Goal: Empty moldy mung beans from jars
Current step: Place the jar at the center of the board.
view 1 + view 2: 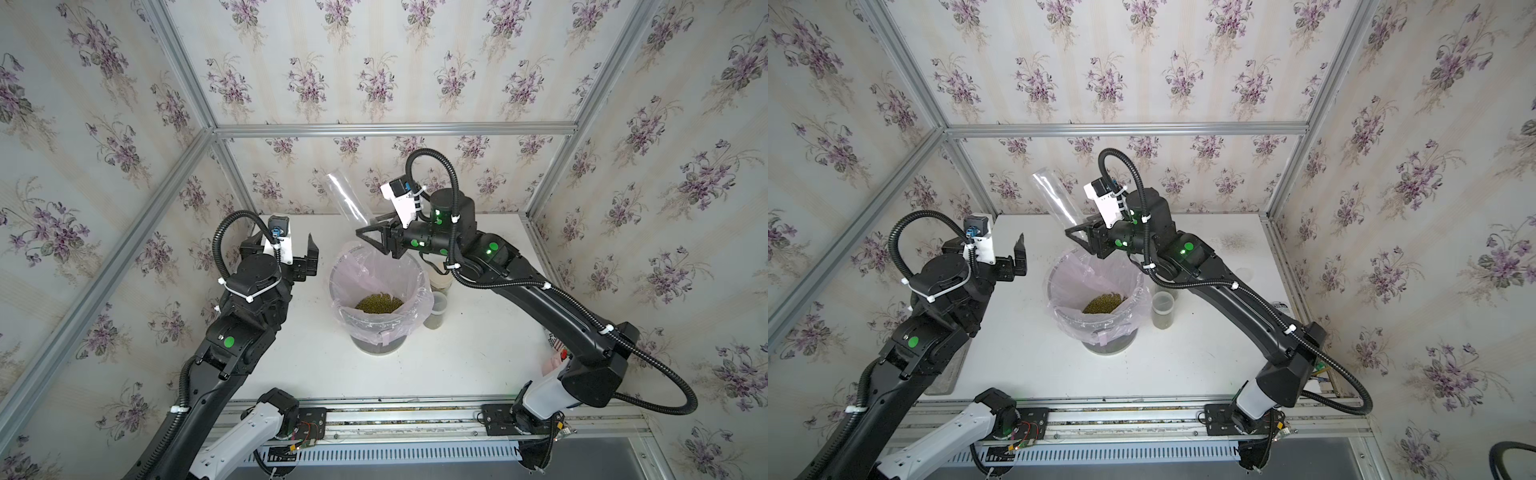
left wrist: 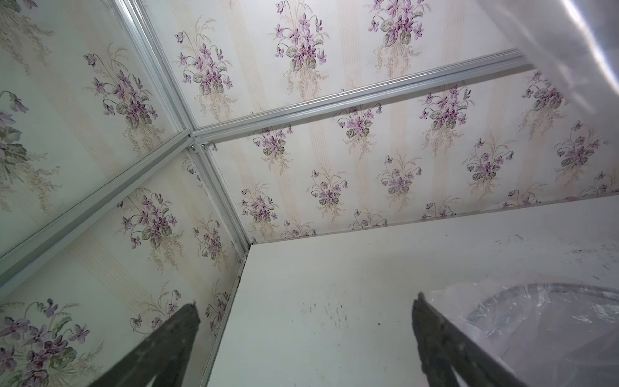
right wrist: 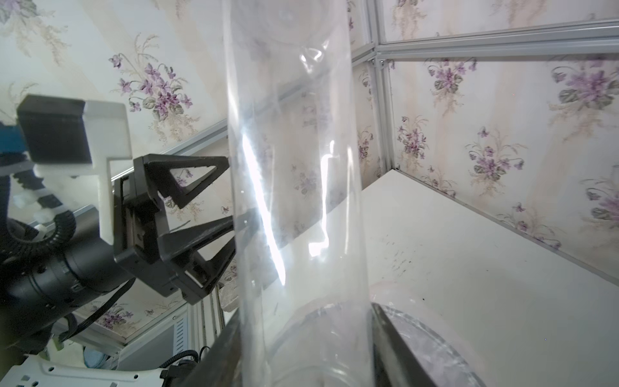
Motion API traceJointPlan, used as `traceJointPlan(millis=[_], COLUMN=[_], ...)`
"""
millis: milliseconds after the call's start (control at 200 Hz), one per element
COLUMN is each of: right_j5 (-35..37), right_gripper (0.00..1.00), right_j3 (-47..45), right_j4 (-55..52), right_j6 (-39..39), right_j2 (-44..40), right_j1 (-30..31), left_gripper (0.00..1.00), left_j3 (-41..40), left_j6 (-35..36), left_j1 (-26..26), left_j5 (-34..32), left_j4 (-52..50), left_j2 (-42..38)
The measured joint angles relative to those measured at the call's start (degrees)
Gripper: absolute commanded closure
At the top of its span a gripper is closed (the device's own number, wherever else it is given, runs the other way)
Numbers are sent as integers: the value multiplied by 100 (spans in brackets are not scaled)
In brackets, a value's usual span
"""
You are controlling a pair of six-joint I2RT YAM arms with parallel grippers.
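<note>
In both top views we lose the mouth of the tall jar [image 1: 347, 199] behind the right gripper [image 1: 368, 230] clamped on it, tilted over the bag-lined bin [image 1: 376, 348]. Mung beans [image 1: 379, 302] heap inside. Two smaller jars [image 1: 438, 309] stand beside it, one half under the right arm. The left gripper [image 2: 306, 308] hovers, fingers apart.

No text, brand or number can be read anywhere. A small printed label [image 1: 1282, 306] at the desk's [image 1: 1204, 353] edge is too blurred to make out.
</note>
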Motion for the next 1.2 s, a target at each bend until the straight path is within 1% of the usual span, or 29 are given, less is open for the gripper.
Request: traceJointPlan(millis=[125, 245, 435, 655, 724, 839, 1064, 1199], right_j5=[181, 474, 599, 599, 599, 531, 470, 588], right_gripper=[79, 79, 79, 78, 78, 78, 78, 78], right_j3=[313, 306, -214, -811, -988, -1156, -1139, -1174], right_j4=[-527, -949, -1279, -1451, -1484, -1493, -1447, -1445], right_j6=[4, 2, 166, 173, 192, 197, 280, 240], right_j2=[20, -44, -452, -730, -756, -756, -743, -743], right_j1=[-535, -1117, -2404, -3265, -3412, -3464, -3499, -3565], left_gripper=[0, 0, 0, 0, 0, 0, 0, 0], left_j3=[-90, -164, -297, -468, -516, -560, -673, -680], left_j6=[44, 48, 155, 195, 195, 216, 240, 240], left_j1=[-2, -2, -2, -2, -2, -2, 0, 0], left_j5=[2, 4, 7, 15, 24, 35, 63, 81], left_j4=[9, 50, 151, 291, 295, 358, 452, 507], left_j2=[-22, -83, -146, -201, -205, -229, -254, -232])
